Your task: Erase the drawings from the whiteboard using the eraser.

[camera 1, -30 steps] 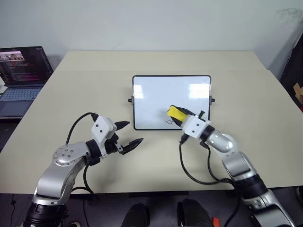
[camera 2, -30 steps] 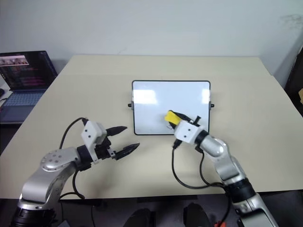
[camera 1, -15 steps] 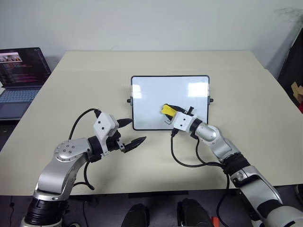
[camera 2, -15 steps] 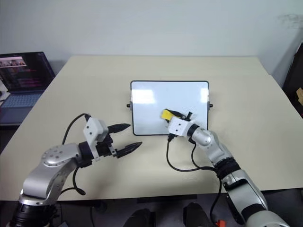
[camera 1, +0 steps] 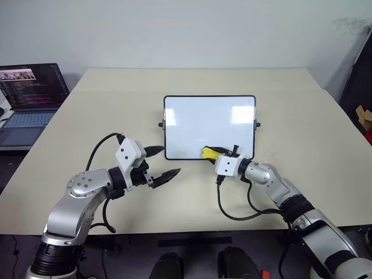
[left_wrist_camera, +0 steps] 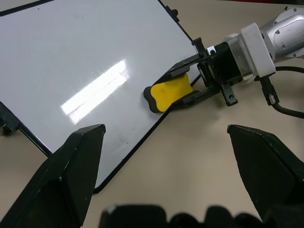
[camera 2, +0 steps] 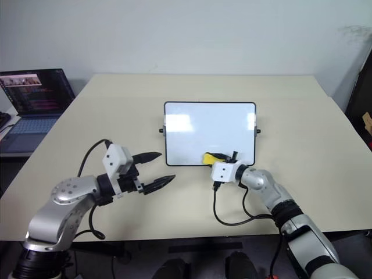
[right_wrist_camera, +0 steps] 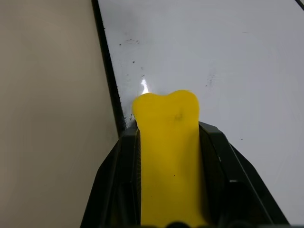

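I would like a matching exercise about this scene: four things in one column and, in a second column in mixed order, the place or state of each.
Things
1. small bright yellow block eraser
2. glossy white rectangular whiteboard with thin black frame
3. left gripper
4. open dark laptop

Places or states
A. at the table's far left edge
B. jaws open, above bare table beside the board's near left corner
C. propped up in the middle of the beige table
D. clamped in the right gripper, on the board's near edge

Pairs: 1-D, 2-C, 3-B, 4-A
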